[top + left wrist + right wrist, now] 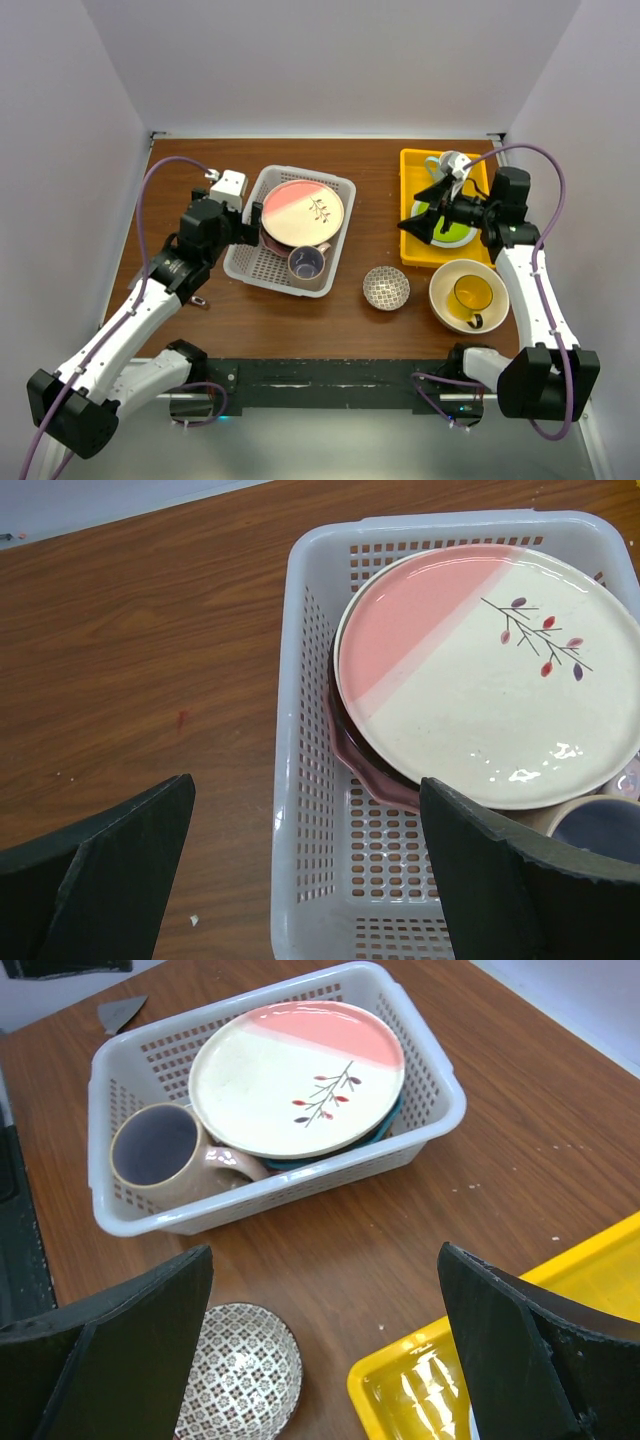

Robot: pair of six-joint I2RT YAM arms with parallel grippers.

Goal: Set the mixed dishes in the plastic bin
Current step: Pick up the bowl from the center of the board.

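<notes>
Nearest, the big cream bowl (440,285) w/ a yellow mug (472,293) inside, and the small patterned bowl (385,288), were found not yet binned. The bin (250,265), mid-table, was loaded w/ a beige mug (307,263) and stacked plates (302,208). The left pincer (248,225) was held wide at the bin's side, empty. The right pincer (425,215) was held wide over the far yellow tray (412,165), empty.

Open gap between plastic bin (260,263) and small patterned bowl (385,288)

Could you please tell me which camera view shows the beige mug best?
The right wrist view: the beige mug shows its full rim, dark inside and handle. Top external shows it small, from above; left wrist catches only part of it.
</notes>
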